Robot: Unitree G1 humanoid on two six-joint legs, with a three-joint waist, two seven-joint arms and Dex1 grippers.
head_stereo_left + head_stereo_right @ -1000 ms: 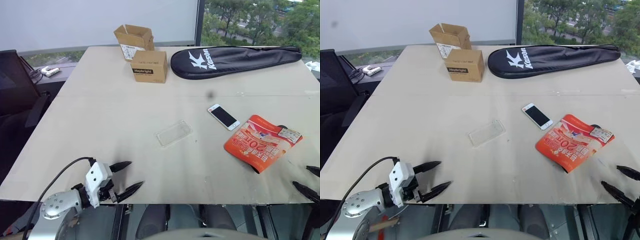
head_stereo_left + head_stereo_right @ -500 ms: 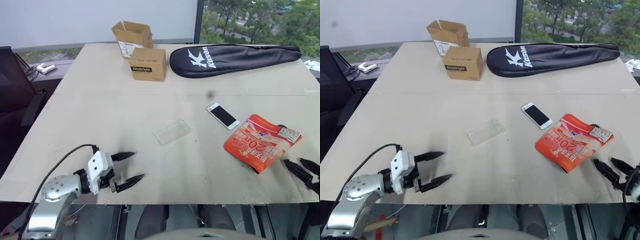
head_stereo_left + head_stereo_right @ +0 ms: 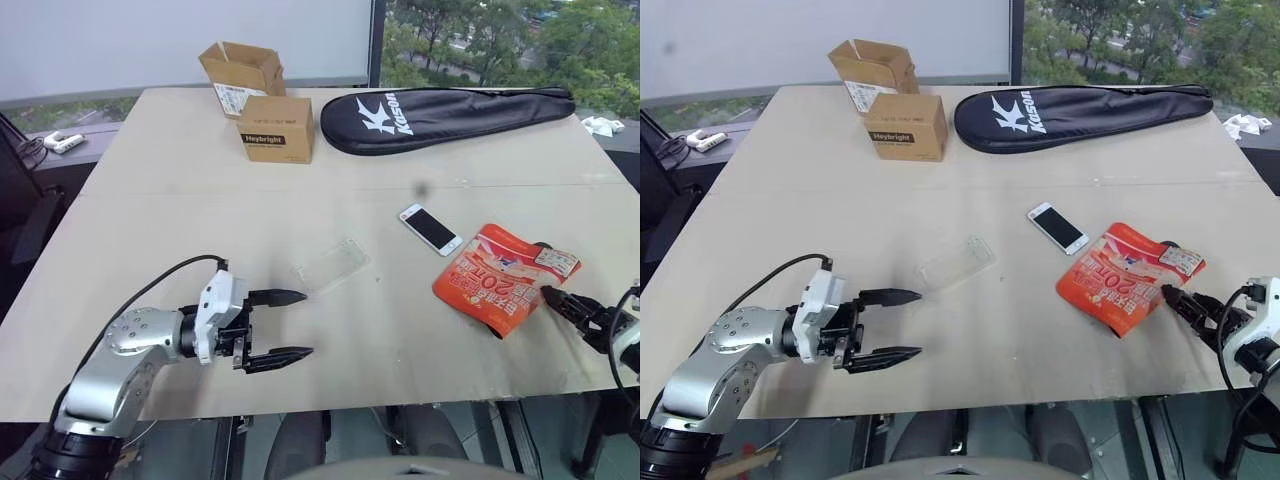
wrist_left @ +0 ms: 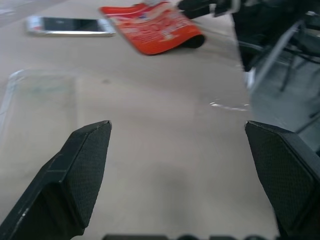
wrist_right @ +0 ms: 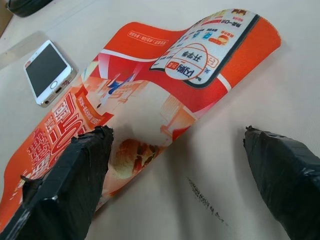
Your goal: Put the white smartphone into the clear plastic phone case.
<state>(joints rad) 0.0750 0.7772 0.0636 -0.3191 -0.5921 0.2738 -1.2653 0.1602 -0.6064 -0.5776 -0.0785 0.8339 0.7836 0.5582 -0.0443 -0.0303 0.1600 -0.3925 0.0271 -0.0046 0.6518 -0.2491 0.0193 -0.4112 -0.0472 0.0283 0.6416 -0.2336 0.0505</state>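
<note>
Here the left gripper (image 3: 278, 326) hangs spread wide and empty, the clear plastic phone case (image 3: 330, 266) just past its fingertips. The right gripper (image 3: 1180, 303), also spread and empty, sits beside the orange printed mat (image 3: 500, 278); the white smartphone (image 3: 431, 229) lies beyond the mat

Soft, even daylight from the far windows (image 3: 480, 40); faint shadows, and the left wrist view is blurred.

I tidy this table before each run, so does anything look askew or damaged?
Little stands out. The orange printed mat has one end curled up off the table, and the rear cardboard box stands with its flaps open. Nothing looks spilled or broken.
</note>
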